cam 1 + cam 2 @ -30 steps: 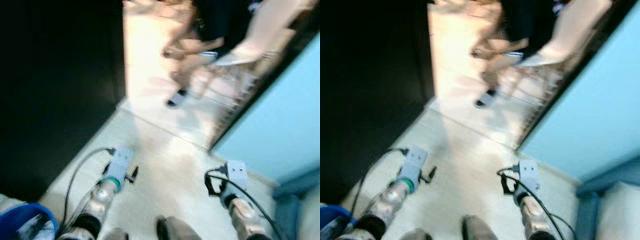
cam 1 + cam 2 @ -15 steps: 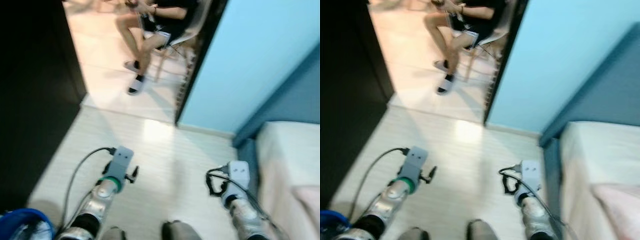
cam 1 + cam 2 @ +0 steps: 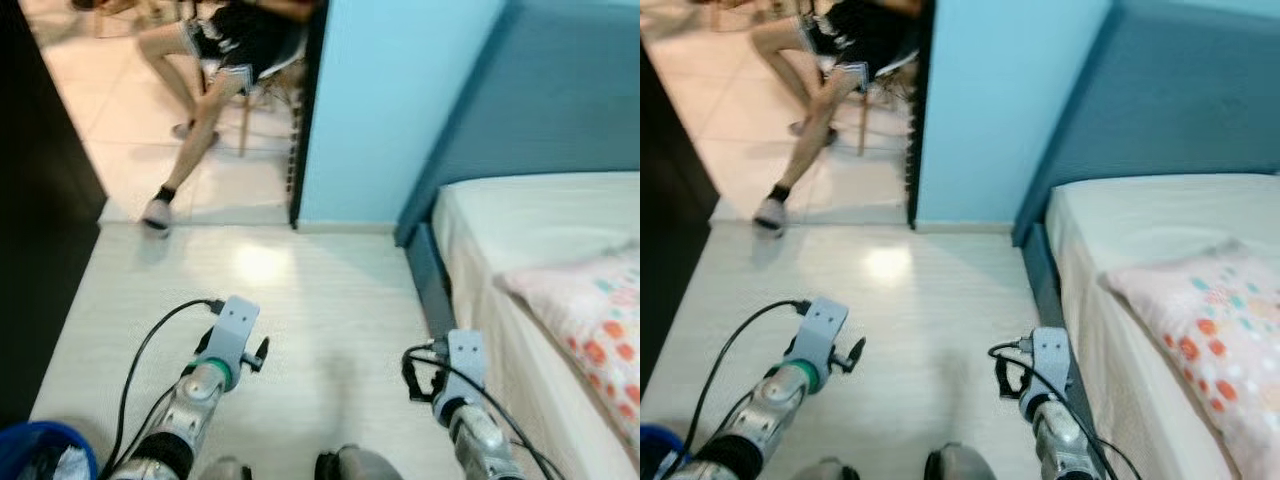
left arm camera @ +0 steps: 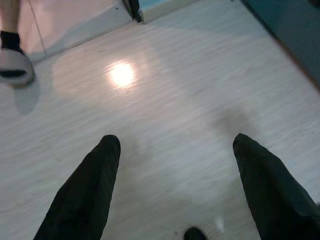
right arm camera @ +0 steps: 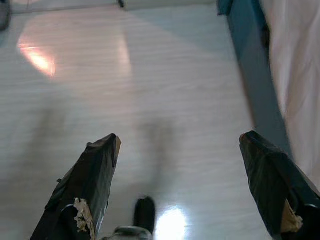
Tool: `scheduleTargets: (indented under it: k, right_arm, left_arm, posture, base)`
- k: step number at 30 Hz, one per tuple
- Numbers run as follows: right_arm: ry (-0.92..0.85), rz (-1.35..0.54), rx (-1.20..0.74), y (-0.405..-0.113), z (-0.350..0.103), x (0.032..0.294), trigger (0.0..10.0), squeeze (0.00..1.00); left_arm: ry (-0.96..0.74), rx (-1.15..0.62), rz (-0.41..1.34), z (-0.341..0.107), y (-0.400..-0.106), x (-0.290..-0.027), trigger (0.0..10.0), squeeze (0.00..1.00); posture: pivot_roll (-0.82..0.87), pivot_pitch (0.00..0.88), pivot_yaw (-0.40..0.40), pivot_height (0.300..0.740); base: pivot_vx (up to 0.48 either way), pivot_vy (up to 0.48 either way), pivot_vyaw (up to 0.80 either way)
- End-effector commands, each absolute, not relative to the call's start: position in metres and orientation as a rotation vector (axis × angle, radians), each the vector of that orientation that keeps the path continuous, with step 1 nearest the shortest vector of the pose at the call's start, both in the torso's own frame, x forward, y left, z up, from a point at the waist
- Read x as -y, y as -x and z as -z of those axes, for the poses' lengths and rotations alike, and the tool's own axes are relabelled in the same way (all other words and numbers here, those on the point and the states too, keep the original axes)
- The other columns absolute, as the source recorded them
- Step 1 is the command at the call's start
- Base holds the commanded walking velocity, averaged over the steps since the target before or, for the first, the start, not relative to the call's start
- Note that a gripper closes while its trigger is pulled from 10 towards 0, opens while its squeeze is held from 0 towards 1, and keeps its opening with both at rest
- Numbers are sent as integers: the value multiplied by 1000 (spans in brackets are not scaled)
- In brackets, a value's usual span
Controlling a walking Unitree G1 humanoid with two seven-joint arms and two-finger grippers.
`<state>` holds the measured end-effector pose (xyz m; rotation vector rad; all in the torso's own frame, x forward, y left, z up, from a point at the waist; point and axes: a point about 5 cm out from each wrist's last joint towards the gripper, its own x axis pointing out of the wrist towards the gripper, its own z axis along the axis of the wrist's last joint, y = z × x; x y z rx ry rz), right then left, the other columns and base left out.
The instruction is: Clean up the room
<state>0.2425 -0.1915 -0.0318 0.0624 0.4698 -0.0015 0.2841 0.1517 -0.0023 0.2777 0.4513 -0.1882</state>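
Observation:
Both arms hang low over the pale wooden floor (image 3: 310,290). My left arm (image 3: 222,348) is on the left and my right arm (image 3: 462,372) is close beside the bed frame. In the left wrist view my left gripper (image 4: 176,142) is open, with bare floor between its fingers. In the right wrist view my right gripper (image 5: 180,137) is open too, holding nothing, and the bed's blue base (image 5: 252,75) runs along one side. A blue bin (image 3: 40,458) with something pale inside sits at the lower left by my feet.
A bed with a white sheet (image 3: 520,225), a flowered pink cover (image 3: 595,310) and a blue headboard (image 3: 560,95) lies to the right. A light blue wall (image 3: 390,90) stands ahead. A person (image 3: 215,50) sits on a chair beyond the doorway. Dark furniture (image 3: 30,250) lines the left.
The camera has swung to the right, so the bed and headboard have come into view and the person and doorway have slid to the left. Both arms hang as before.

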Motion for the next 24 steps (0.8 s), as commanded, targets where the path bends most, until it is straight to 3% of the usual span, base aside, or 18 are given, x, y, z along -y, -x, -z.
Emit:
scheduleTargets:
  k: [1, 12, 24]
  right_arm:
    - [-48, 4, -463, -244, 30, 195, 10000, 0]
    - [-64, 10, -460, -245, 29, 195, 10000, 0]
    - [-74, 13, -459, -245, 30, 194, 10000, 0]
  left_arm:
    - [-268, -450, 198, 4, -282, -149, 10000, 0]
    - [-276, -431, 207, 2, -284, -146, 10000, 0]
    - [-276, -428, 211, 2, -284, -146, 10000, 0]
  posture:
    - [11, 38, -17, 721]
    - [10, 37, -15, 721]
    - [8, 43, -12, 721]
  base:
    - [375, 0, 0]
    - [480, 0, 0]
    - [476, 0, -740]
